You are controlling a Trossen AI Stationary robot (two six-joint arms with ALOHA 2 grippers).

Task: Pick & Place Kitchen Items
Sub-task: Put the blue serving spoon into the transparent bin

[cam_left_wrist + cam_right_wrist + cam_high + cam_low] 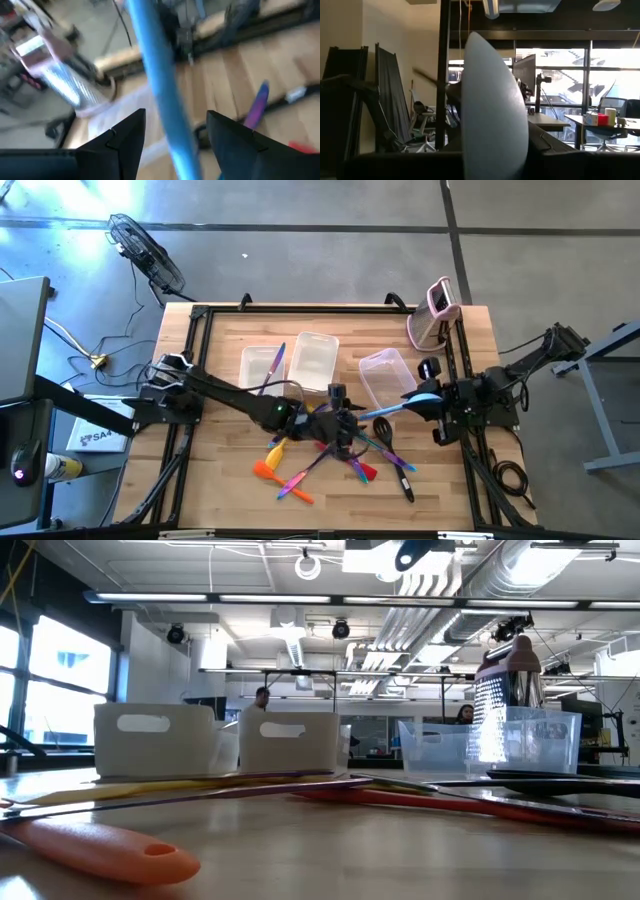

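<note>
Beside the table [470,320], white paper [97,437] reads "SA4".

1. My left gripper [338,420] reaches over the utensil pile [330,455] at mid-table;
2. My right gripper [437,398] clamps a light blue spoon [400,405] beside a clear tub [385,375].

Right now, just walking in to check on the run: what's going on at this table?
The right gripper is shut on the head of a light blue utensil, held above the table. The left gripper sits open around the same utensil's handle, which passes between its fingers. Below them, the other utensils lie in a loose pile, in front of three tubs.
</note>
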